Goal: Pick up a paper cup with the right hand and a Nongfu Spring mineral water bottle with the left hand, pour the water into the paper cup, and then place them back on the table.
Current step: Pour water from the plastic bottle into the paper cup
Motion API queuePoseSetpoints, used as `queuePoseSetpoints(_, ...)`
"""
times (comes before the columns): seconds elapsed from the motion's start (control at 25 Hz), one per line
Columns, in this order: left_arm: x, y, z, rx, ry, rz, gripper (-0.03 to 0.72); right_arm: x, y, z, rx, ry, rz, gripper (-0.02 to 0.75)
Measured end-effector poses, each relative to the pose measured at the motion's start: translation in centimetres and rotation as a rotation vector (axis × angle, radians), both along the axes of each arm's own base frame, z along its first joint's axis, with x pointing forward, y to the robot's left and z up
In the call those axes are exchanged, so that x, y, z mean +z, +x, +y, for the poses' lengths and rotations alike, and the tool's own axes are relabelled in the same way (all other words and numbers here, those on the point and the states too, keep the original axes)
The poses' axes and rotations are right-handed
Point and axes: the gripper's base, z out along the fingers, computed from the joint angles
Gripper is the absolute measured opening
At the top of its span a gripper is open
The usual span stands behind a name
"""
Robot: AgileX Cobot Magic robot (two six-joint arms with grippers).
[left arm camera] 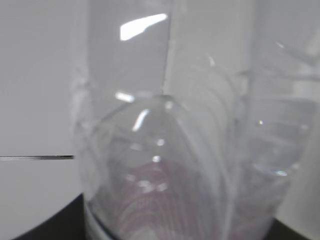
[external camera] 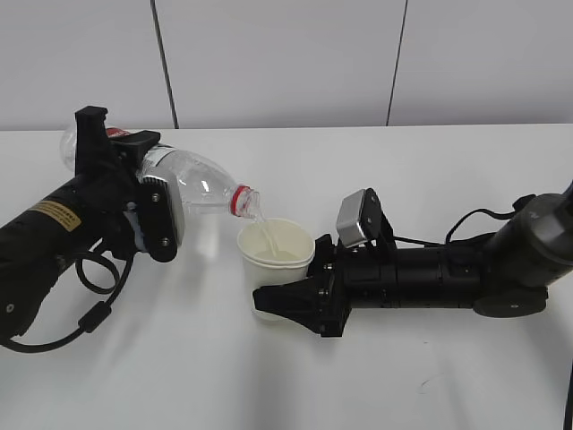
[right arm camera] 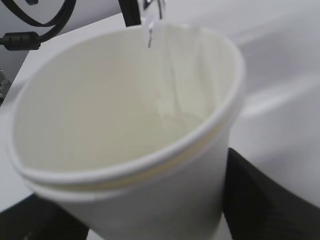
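Observation:
My left gripper (external camera: 148, 210) is shut on the Nongfu Spring mineral water bottle (external camera: 192, 184), held tipped with its red neck ring down to the right over the paper cup (external camera: 275, 255). A thin stream of water runs from the mouth into the cup. The bottle fills the left wrist view (left arm camera: 175, 150), blurred. My right gripper (external camera: 286, 303) is shut on the cup near its base and holds it upright just above the table (external camera: 286, 394). In the right wrist view the cup (right arm camera: 125, 115) fills the frame, with water in its bottom and the stream coming in at the top.
The white table runs wide on all sides, with a small dark scratch mark (external camera: 423, 385) at the front right. A looping black cable (external camera: 85, 305) hangs under the left arm. A grey panelled wall stands behind the table.

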Motion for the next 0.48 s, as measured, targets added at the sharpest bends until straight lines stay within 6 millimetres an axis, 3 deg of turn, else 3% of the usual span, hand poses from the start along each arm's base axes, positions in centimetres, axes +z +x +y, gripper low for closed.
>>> queuePoseSetpoints(0.48,0.02,0.00,0.00,0.000,-0.001,-0.002,0.316,-0.03,0.01,-0.01,0.002,-0.007,-0.012,0.526)
